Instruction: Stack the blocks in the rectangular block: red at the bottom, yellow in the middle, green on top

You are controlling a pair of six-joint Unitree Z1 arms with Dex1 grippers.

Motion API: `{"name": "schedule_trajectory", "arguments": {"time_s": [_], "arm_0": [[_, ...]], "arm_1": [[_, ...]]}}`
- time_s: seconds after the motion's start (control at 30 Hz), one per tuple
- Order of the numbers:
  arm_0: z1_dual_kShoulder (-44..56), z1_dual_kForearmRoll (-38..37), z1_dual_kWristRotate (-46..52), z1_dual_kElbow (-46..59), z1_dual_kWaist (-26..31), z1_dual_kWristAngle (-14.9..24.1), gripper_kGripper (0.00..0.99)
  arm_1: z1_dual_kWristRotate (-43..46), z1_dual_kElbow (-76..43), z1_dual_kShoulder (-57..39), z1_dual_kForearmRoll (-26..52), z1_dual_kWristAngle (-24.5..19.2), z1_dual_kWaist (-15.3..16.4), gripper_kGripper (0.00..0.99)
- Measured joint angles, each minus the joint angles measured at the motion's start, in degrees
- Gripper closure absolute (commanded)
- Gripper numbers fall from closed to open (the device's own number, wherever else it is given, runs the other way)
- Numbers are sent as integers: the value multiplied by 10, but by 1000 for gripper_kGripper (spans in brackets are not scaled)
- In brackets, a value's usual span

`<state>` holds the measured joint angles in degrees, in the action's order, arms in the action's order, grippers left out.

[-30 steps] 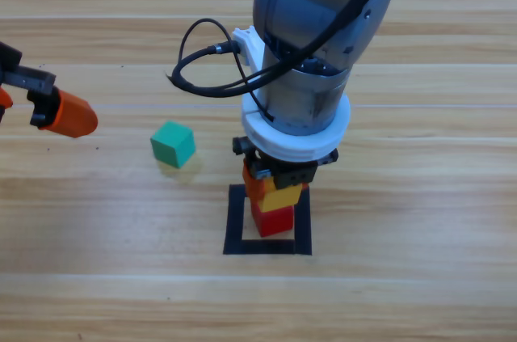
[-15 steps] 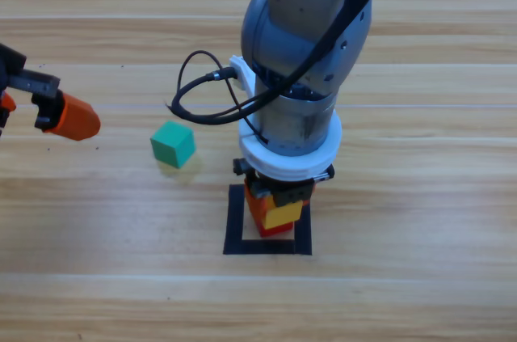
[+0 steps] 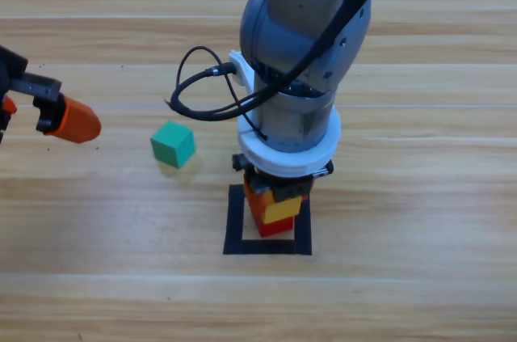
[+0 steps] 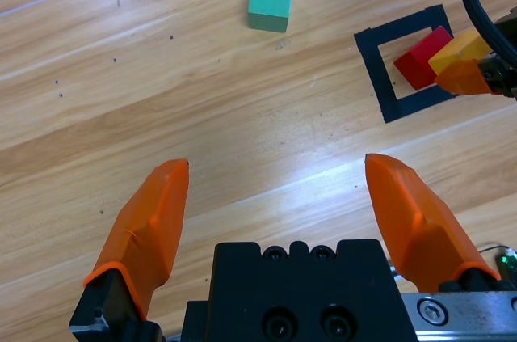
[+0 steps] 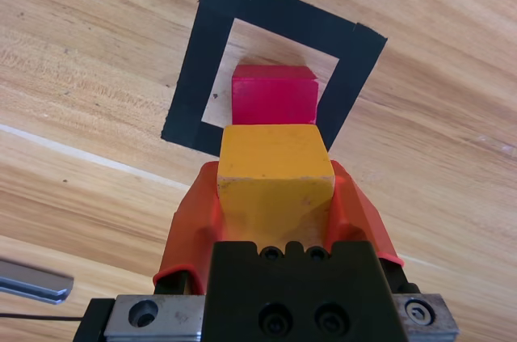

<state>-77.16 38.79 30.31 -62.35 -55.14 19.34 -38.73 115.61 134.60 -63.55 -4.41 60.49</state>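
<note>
My right gripper (image 3: 273,206) is shut on the yellow cube (image 5: 275,172) and holds it right over the red cube (image 5: 274,93), which lies inside the black tape square (image 3: 235,221). In the left wrist view the yellow cube (image 4: 460,49) sits against the top of the red cube (image 4: 419,57). The teal-green cube (image 3: 173,145) rests on the wood to the left of the square. My left gripper (image 4: 279,213) waits open at the left edge, well away from the green cube (image 4: 270,2).
The right arm's grey body and its black cable loop (image 3: 194,83) hang over the table's middle and hide part of the tape square.
The right gripper has come down with the yellow cube, so less of the red cube shows below it. The left gripper has barely shifted.
</note>
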Motion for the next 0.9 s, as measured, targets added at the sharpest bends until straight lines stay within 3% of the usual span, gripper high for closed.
{"name": "schedule_trajectory", "arguments": {"time_s": [0.5, 0.53, 0.57, 0.6, 0.63, 0.67, 0.9], "arm_0": [[0, -4, -1, 1, 5, 0, 57], [0, -4, -1, 1, 6, 0, 57], [0, -4, -1, 1, 6, 0, 57], [0, -5, -1, 1, 6, 0, 57], [0, -5, -1, 1, 6, 0, 57], [0, -5, -1, 1, 6, 0, 57], [0, -6, -1, 1, 6, 0, 57]], "arm_1": [[1, 9, 13, 0, -2, 0, 830], [2, 10, 13, 0, -2, 0, 788], [3, 10, 13, 0, -3, 0, 649], [3, 10, 13, 0, -5, 0, 452], [4, 10, 13, 0, -6, 0, 80], [6, 10, 13, 0, -6, 0, 4], [20, 12, 13, 0, -7, 0, 0]]}}
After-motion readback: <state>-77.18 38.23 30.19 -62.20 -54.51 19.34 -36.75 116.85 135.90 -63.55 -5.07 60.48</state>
